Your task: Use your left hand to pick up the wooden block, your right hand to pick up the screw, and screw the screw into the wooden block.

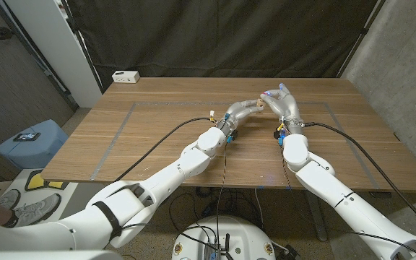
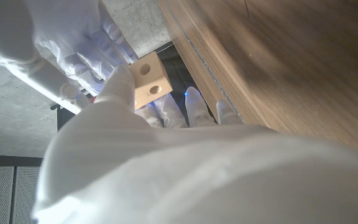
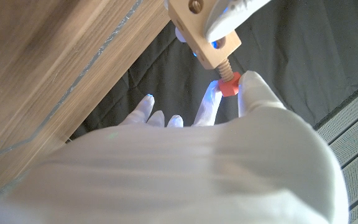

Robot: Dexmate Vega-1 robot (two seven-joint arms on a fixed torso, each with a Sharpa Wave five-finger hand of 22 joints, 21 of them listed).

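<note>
Right hand (image 3: pixel 229 143) pinched the orange-headed screw (image 3: pixel 229 84), apparently already threaded in, while the left hand (image 2: pixel 135 155) gripped the wooden block (image 2: pixel 146 81) aloft to steady it.

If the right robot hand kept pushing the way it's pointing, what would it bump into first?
Probably the wooden block: the right robot hand pinches the red-headed screw, whose shaft already enters the block held by the left robot hand.
</note>
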